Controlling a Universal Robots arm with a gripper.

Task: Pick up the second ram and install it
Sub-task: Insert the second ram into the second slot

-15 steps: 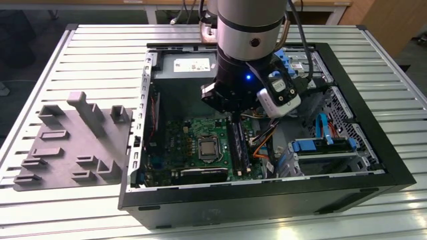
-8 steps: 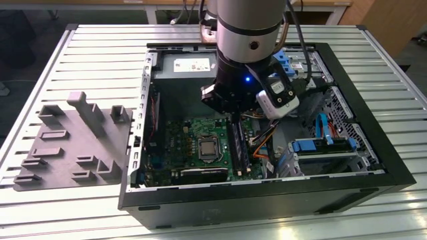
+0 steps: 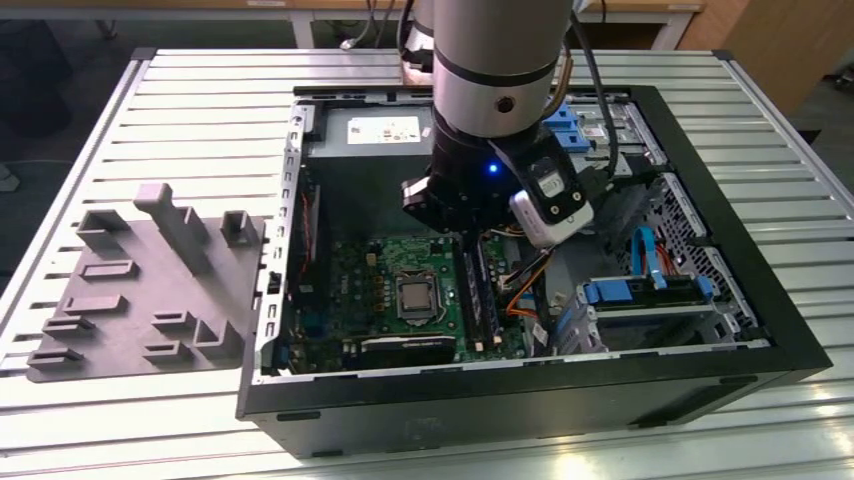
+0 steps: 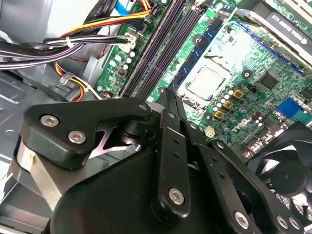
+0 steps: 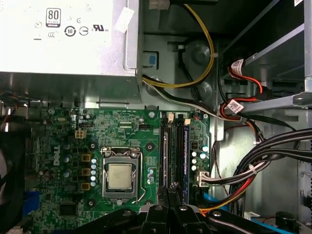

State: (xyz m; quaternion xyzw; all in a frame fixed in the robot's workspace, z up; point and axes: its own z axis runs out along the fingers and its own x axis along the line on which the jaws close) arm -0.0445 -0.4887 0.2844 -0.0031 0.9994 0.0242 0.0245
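The second ram (image 5: 185, 156), as far as I can judge, is the thin bluish strip standing edge-up in the slot bank (image 3: 477, 295), at 3 o'clock from the processor socket (image 3: 416, 297) in the exterior view, though I cannot surely tell it from a slot. The end effector (image 4: 168, 95) hangs right over that bank, fingers drawn together with nothing seen between them, probably for pressing down. Room is tight: cables (image 3: 527, 290) crowd the bank's 3 o'clock side, and the power supply (image 3: 380, 125) walls off 12 o'clock.

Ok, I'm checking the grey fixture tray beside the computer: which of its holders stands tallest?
The long upright at the far edge of the tray in the exterior view; it rises above the short post beside it and the low blocks nearer the camera.
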